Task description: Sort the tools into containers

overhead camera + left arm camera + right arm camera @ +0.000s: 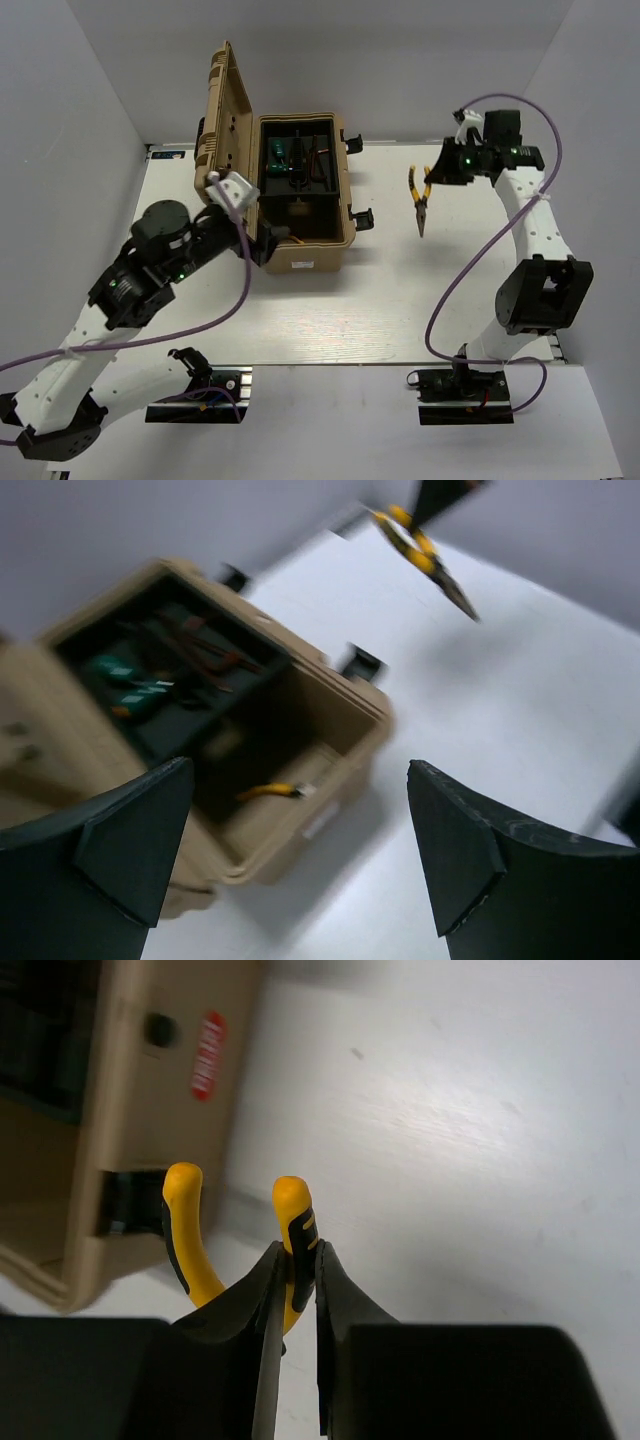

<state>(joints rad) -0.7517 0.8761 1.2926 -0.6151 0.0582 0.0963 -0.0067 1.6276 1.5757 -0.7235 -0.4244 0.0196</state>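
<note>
While the table (400, 300) is carrying the open toolbox (310, 255) a little toward 10 o'clock from centre in the overhead view, the lid (222, 110) is standing up along the box's 9 o'clock side.

My left gripper (300, 770) is hovering at the box's 7 o'clock corner, spread wide and gripping nothing. My right gripper (297, 1260) is out at the box's 3 o'clock, well apart from it, pinching the pliers (420, 205) by one yellow handle only. They are hanging in the air, nose pointing toward 6 o'clock, with the other handle free.

A second pliers (268, 792) is lying in the deep well at the 6 o'clock end of the box. The black tray (330, 150) at the 12 o'clock end is holding the screwdrivers (125, 670) and, as far as the blur allows, the hex keys (215, 655).

I am judging the carry to the box as the step in hand, and I am worrying about that one-handle pinch. The pliers could be pivoting or sliding as I swing them across, and the dangling nose could be catching the 3 o'clock rim or its latch (362, 218). My left arm is also crowding the well, so the two grippers risk meeting there.
</note>
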